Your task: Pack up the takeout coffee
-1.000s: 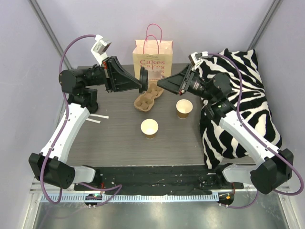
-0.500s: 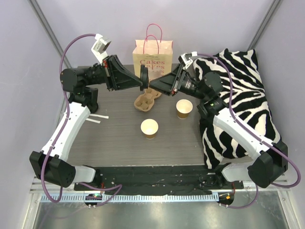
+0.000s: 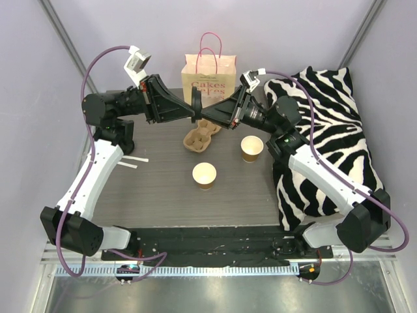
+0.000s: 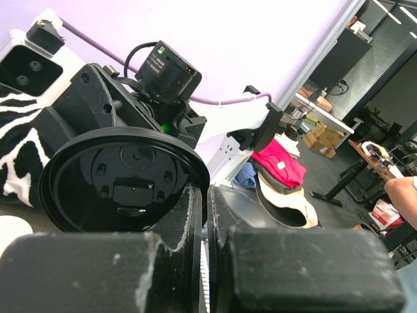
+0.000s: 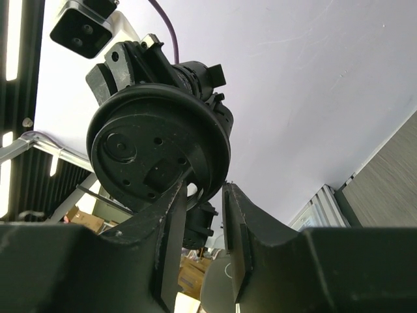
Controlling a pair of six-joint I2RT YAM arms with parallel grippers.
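Narrowing since earlier, right jaws part-open astride black lid, seemingly not gripping, left jaws clamping it.

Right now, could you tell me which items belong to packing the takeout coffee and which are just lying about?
For the job: paper bag, cup carrier, far cup, near cup, black lid.
Lying about: zebra cushion, white strips.

Lilac walls stand behind and on both sides of the dark wood-grain worktop, with grey metal posts rising near its far corners. A zebra cushion lies along its right edge. Beyond the worktop, an open room holds desks and cardboard boxes. Light strips glow above.
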